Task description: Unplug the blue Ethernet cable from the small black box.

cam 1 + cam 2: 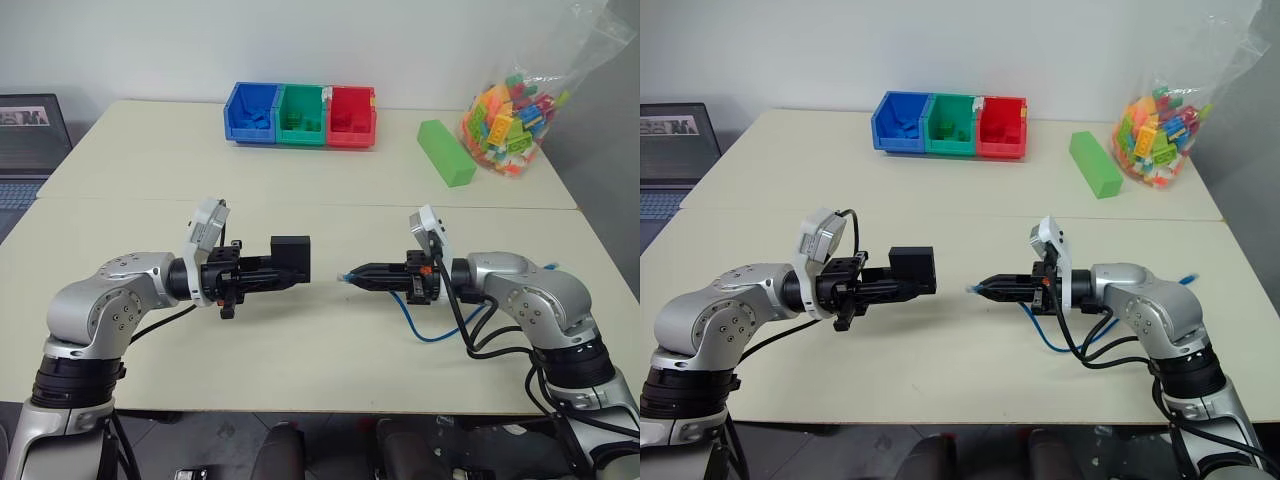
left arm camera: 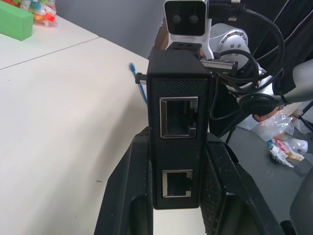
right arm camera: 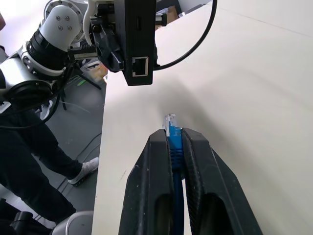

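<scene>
Left eye view: the small matte-black squarish box [image 1: 291, 260] is held above the cream tabletop [image 1: 300, 360], clamped between the two black fingers of the left gripper [image 1: 283, 268], with its port face turned toward the opposite arm. Facing it across a clear gap is the right gripper [image 1: 352, 277], whose fingers are closed on the thin bright-blue Ethernet cable [image 1: 425, 330] just behind its clear-blue plug [image 3: 169, 123]; the plug tip juts out past the fingertips and points back at the box. Plug and box are apart, neither touching the other, so the cable reads as already out of its port. In the left wrist view both sockets [image 2: 178, 116] on the box face appear empty. The long axis of the plug lies roughly level and in line with the box, so any further separation would run along that same line, away from the box. Behind the right gripper the cable loops down to the tabletop on the side away from the box.
</scene>
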Motion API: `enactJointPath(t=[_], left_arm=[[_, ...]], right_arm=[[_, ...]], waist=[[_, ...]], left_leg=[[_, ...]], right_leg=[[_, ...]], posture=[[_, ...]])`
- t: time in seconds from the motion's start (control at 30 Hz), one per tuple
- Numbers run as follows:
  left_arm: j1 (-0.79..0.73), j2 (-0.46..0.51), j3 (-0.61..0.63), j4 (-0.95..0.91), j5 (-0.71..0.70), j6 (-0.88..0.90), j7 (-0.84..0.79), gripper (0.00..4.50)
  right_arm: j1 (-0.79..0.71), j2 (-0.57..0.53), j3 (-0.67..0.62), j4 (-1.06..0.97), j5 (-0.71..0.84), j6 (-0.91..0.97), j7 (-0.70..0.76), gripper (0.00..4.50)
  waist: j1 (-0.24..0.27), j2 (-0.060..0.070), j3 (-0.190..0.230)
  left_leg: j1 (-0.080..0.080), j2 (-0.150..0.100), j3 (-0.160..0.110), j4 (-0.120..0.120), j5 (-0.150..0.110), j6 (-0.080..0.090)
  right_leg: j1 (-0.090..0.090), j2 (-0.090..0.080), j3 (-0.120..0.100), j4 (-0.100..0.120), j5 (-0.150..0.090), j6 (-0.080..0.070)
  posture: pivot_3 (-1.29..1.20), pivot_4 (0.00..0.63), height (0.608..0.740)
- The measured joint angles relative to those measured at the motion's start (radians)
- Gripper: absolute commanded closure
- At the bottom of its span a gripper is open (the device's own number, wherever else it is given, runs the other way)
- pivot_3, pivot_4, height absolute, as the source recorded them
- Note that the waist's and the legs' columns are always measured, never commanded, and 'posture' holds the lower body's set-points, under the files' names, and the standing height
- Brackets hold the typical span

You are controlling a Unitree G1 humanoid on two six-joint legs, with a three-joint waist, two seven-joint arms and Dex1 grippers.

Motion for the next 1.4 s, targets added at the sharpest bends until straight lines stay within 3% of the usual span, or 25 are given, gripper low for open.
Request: enactJointPath(t=[0.2, 0.4, 0.53, 0.6, 0.73, 0.9, 1.03, 1.23, 1.4], left_arm=[[0.011, 0.000, 0.004, 0.000, 0.005, -0.007, 0.006, 3.70], [0.080, -0.003, 0.022, -0.009, 0.046, -0.038, 0.057, 3.70], [0.116, -0.004, 0.024, -0.020, 0.080, -0.078, 0.083, 3.70], [0.133, -0.011, 0.027, -0.025, 0.083, -0.083, 0.097, 3.70], [0.152, -0.014, 0.034, -0.055, 0.083, -0.096, 0.126, 3.70], [0.168, -0.050, 0.051, -0.057, 0.096, -0.125, 0.185, 3.70], [0.136, -0.127, 0.064, 0.010, 0.180, -0.228, 0.297, 3.70], [0.039, -0.255, 0.099, 0.244, 0.408, -0.518, 0.573, 3.70], [0.032, -0.288, 0.112, 0.416, 0.506, -0.683, 0.668, 3.70]], right_arm=[[-0.019, 0.050, -0.005, 0.087, -0.090, -0.092, -0.062, 4.47], [-0.221, 0.167, 0.020, 0.684, -0.472, -0.535, -0.362, 4.47], [-0.339, 0.204, 0.022, 1.033, -0.609, -0.726, -0.494, 4.47], [-0.367, 0.218, 0.012, 1.144, -0.636, -0.781, -0.515, 3.77], [-0.390, 0.235, -0.016, 1.232, -0.651, -0.818, -0.510, 2.90], [-0.381, 0.234, -0.051, 1.201, -0.643, -0.815, -0.448, 1.82], [-0.323, 0.205, -0.054, 0.990, -0.622, -0.796, -0.349, 0.87], [-0.178, 0.185, -0.030, 0.505, -0.496, -0.596, -0.169, 0.84], [-0.141, 0.210, 0.020, 0.289, -0.463, -0.459, -0.159, 0.84]], waist=[[-0.003, 0.000, 0.000], [-0.011, 0.000, 0.000], [-0.008, 0.000, 0.000], [-0.008, 0.000, 0.000], [-0.009, 0.000, 0.000], [-0.008, 0.001, 0.000], [-0.001, 0.001, 0.000], [0.001, 0.001, 0.000], [0.001, 0.001, 0.000]], left_leg=[[0.000, 0.000, 0.000, 0.000, 0.000, 0.000], [-0.001, 0.000, 0.002, 0.000, 0.000, 0.000], [-0.007, 0.000, 0.002, 0.000, 0.000, -0.001], [-0.009, 0.000, 0.002, 0.000, 0.000, -0.001], [-0.009, 0.000, 0.002, 0.001, 0.000, -0.001], [-0.009, 0.000, 0.001, 0.001, 0.000, -0.001], [-0.009, 0.000, 0.000, 0.002, 0.000, 0.000], [-0.009, 0.000, 0.001, 0.002, 0.000, 0.000], [-0.009, 0.000, 0.000, 0.002, 0.000, 0.000]], right_leg=[[0.000, 0.000, 0.001, 0.000, 0.000, 0.000], [-0.002, 0.000, 0.002, 0.000, 0.001, -0.002], [-0.008, -0.001, 0.002, 0.000, 0.001, -0.002], [-0.009, -0.001, 0.001, 0.000, 0.001, -0.002], [-0.009, -0.002, 0.002, 0.000, 0.001, -0.002], [-0.009, -0.002, 0.001, 0.002, 0.002, -0.002], [-0.009, -0.002, 0.000, 0.003, 0.002, -0.002], [-0.009, -0.003, 0.000, 0.003, 0.002, -0.002], [-0.009, -0.004, -0.001, 0.003, 0.002, -0.002]], posture=[[0.00, 0.150, 0.740], [0.00, 0.150, 0.740], [0.00, 0.150, 0.740], [0.00, 0.150, 0.740], [0.00, 0.150, 0.740], [0.00, 0.150, 0.740], [0.00, 0.150, 0.740], [0.00, 0.150, 0.740], [0.00, 0.150, 0.740]])
